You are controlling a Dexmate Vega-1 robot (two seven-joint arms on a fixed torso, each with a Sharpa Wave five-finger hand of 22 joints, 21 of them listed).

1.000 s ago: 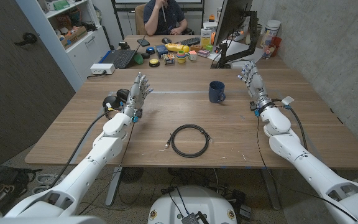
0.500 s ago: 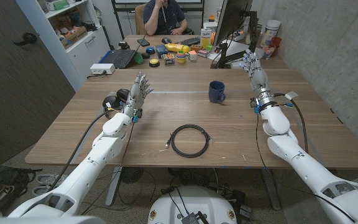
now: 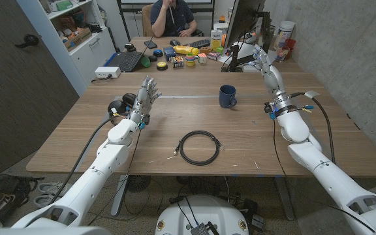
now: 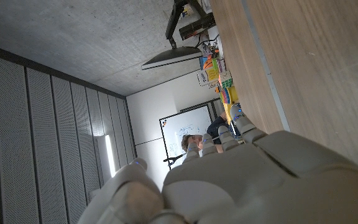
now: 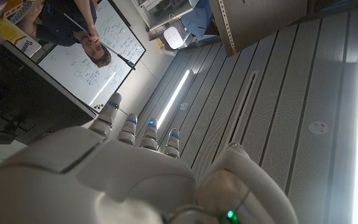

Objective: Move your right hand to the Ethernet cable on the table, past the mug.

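Note:
A black coiled Ethernet cable [image 3: 198, 147] lies on the wooden table [image 3: 175, 124] near its front middle. A dark blue mug [image 3: 227, 96] stands farther back, right of centre. My right hand [image 3: 269, 74] is raised to the right of the mug, fingers apart and pointing up and away, holding nothing; its palm shows in the right wrist view [image 5: 104, 168]. My left hand [image 3: 145, 98] stands at the table's left, fingers pointing level and away, empty; its palm shows in the left wrist view [image 4: 229, 180].
A person [image 3: 171, 16] sits behind the far table end. A laptop [image 3: 124, 61], small boxes and a yellow bottle [image 3: 187, 50] crowd the back. A monitor [image 3: 243, 26] stands at the back right. A concrete wall runs along the right side.
My right hand has risen and moved back, tilting its fingers farther away. The left hand, mug and cable have not moved.

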